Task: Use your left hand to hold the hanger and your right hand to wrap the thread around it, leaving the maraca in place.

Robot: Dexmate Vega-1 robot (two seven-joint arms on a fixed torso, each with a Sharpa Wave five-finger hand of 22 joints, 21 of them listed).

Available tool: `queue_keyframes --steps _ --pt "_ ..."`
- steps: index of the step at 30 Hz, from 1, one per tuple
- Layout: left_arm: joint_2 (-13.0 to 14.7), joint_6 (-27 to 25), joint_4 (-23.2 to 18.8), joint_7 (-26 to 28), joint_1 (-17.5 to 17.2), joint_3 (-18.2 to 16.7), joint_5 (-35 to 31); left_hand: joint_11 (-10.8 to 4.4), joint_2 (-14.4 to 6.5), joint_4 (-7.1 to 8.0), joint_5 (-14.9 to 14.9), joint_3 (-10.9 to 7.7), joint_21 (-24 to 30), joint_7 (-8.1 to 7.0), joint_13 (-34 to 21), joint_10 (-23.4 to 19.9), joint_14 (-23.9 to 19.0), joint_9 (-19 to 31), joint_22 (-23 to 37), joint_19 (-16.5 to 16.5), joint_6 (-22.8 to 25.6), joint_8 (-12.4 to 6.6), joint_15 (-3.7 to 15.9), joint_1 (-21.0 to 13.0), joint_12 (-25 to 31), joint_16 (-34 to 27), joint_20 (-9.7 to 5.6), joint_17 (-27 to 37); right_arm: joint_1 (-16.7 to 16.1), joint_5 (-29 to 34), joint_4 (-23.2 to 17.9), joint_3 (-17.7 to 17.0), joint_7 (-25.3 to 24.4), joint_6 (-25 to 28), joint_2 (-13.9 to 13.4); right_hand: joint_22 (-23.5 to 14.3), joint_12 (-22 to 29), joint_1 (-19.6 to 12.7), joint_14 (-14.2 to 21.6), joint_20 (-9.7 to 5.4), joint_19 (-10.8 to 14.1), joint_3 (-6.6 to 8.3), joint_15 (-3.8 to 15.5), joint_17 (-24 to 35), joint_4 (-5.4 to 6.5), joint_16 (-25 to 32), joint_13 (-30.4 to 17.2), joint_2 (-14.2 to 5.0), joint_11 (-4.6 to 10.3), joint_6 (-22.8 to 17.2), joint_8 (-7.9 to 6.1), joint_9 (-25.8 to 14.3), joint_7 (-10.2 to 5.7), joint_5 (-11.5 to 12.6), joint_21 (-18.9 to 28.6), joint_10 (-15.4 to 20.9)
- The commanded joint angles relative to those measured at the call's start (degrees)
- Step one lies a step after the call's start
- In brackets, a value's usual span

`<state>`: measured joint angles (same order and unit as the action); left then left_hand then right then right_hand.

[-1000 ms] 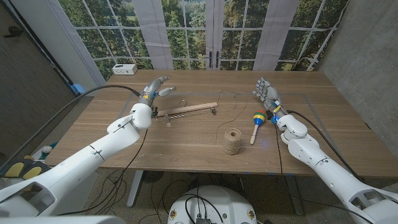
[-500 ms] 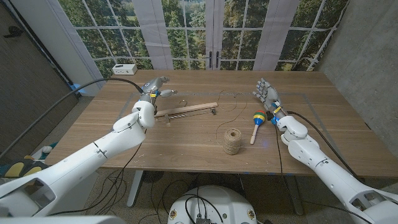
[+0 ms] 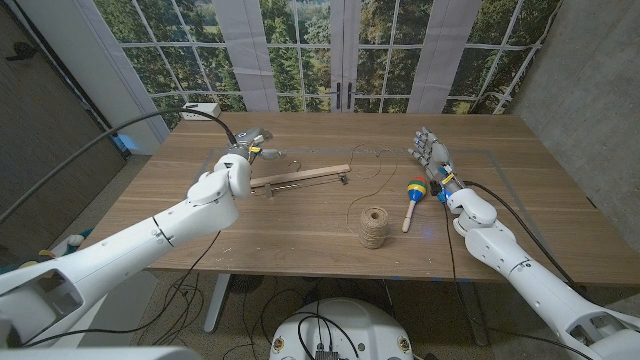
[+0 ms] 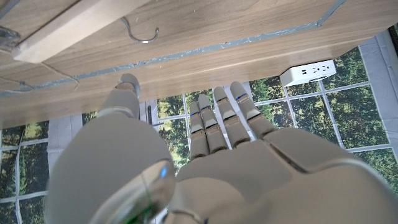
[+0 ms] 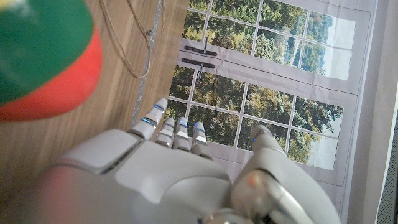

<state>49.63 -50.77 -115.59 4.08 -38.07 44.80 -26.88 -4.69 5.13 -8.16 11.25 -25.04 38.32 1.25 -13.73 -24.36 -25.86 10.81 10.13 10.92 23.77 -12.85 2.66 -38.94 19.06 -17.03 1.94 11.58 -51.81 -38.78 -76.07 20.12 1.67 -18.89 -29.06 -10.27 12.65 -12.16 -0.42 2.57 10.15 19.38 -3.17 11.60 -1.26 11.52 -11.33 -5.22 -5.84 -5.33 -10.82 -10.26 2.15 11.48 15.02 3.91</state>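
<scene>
Two hands wait empty, fingers apart: the left hand (image 3: 253, 143) just beyond the wooden hanger (image 3: 299, 177), the right hand (image 3: 428, 152) behind the striped maraca (image 3: 413, 196). A round twine spool (image 3: 374, 227) stands mid-counter (image 3: 300, 225), its thin thread (image 3: 376, 172) trailing loosely. A white power strip (image 3: 201, 110) sits far back.

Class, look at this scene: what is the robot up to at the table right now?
Nothing is held yet. The left robot hand hovers open near the hook end of the hanger, which lies on the table. The right robot hand waits open beside the maraca. The thread spool stands untouched, a loose strand trailing toward the hanger.
</scene>
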Motion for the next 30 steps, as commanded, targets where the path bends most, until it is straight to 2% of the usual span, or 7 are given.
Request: queue_keyframes --steps 1,7,10,12,21,25,30 --pt "1.8 -7.2 -2.0 -12.2 5.4 6.6 -6.1 0.25 0.0 -0.09 0.6 0.70 -0.9 -0.18 -0.6 1.0 0.7 0.2 0.2 -0.8 0.7 -0.11 2.39 -1.0 0.1 -0.1 0.17 0.5 -0.9 -0.3 -0.7 -0.3 0.1 -0.2 -0.3 -0.1 0.1 0.1 0.3 -0.17 0.4 0.02 -0.31 0.1 -0.24 0.4 -0.1 -0.48 -0.23 -0.5 -0.37 -0.3 -0.02 0.1 -0.4 0.6" --pt "2.0 -8.9 -2.1 -16.5 6.8 8.1 -7.0 0.50 -0.3 -0.06 1.0 1.58 -1.5 -0.34 -1.1 2.4 2.2 0.4 0.3 -1.4 -0.2 0.56 2.13 -1.6 0.0 0.3 0.28 1.0 -1.0 -0.5 -0.5 -0.3 0.5 -0.3 -0.3 -0.1 0.1 0.2 0.4 -0.17 0.4 0.01 -0.33 0.1 -0.22 0.4 -0.1 -0.50 -0.31 -0.5 -0.35 -0.3 0.00 0.1 -0.4 0.7" --pt "2.3 -10.1 -1.6 -20.1 9.1 11.2 -9.7 0.44 -0.3 -0.10 1.1 1.84 -1.6 -0.47 -1.2 2.8 2.7 0.4 0.3 -1.2 -0.6 0.81 2.10 -1.9 -0.1 0.5 0.26 1.1 -0.9 -0.6 -0.4 -0.3 0.7 -0.4 -0.3 -0.1 0.1 0.3 0.4 -0.16 0.4 0.00 -0.32 0.1 -0.23 0.4 -0.1 -0.51 -0.34 -0.5 -0.34 -0.3 -0.03 0.1 -0.5 0.8" --pt "1.8 -9.5 -1.4 -19.3 7.9 9.5 -8.0 0.28 -0.3 -0.13 1.1 1.98 -1.7 -0.53 -1.3 2.9 3.0 0.4 0.3 -1.2 -0.7 0.86 2.25 -2.0 -0.1 0.6 0.09 1.1 -0.9 -0.7 -0.4 -0.3 0.9 -0.3 -0.4 -0.1 0.1 0.2 0.4 -0.15 0.5 0.02 -0.32 0.1 -0.25 0.4 -0.1 -0.50 -0.26 -0.5 -0.33 -0.3 -0.03 0.1 -0.5 0.8" --pt "1.0 -8.2 1.2 -21.0 8.8 10.2 -7.6 0.07 -0.7 0.04 1.2 2.55 -1.9 -0.63 -1.6 2.2 2.7 0.4 0.3 -0.7 0.3 0.51 2.51 -2.4 0.3 0.5 -0.27 1.0 -0.9 -1.0 -0.3 -0.3 1.4 0.1 -0.6 -0.1 0.1 0.3 0.4 -0.18 0.5 0.03 -0.35 0.1 -0.27 0.4 -0.1 -0.52 -0.38 -0.6 -0.33 -0.3 0.01 0.1 -0.5 0.8" --pt "0.4 -9.7 2.3 -23.1 10.8 12.9 -10.3 -0.04 -0.9 -0.08 1.3 2.71 -2.0 -0.93 -1.7 1.5 2.2 0.5 0.3 -0.5 1.3 0.21 2.66 -2.9 0.6 0.3 -0.18 0.9 -0.6 -1.1 0.3 -0.1 1.8 0.0 -0.3 -0.1 0.0 0.4 0.4 -0.21 0.5 0.02 -0.35 0.1 -0.25 0.4 -0.2 -0.54 -0.26 -0.6 -0.31 -0.3 -0.02 0.1 -0.6 0.9" --pt "0.0 -9.0 3.6 -24.7 11.7 14.1 -11.4 -0.27 -1.1 -0.22 1.4 2.96 -2.3 -1.15 -1.9 0.7 1.5 0.5 0.3 -0.6 1.8 0.10 3.00 -3.6 0.9 0.1 -0.02 0.8 -0.2 -1.1 0.9 0.0 2.0 -0.1 0.0 -0.1 0.0 0.4 0.4 -0.24 0.5 0.02 -0.34 0.1 -0.25 0.4 -0.2 -0.55 -0.37 -0.6 -0.30 -0.3 0.00 0.1 -0.6 0.9"
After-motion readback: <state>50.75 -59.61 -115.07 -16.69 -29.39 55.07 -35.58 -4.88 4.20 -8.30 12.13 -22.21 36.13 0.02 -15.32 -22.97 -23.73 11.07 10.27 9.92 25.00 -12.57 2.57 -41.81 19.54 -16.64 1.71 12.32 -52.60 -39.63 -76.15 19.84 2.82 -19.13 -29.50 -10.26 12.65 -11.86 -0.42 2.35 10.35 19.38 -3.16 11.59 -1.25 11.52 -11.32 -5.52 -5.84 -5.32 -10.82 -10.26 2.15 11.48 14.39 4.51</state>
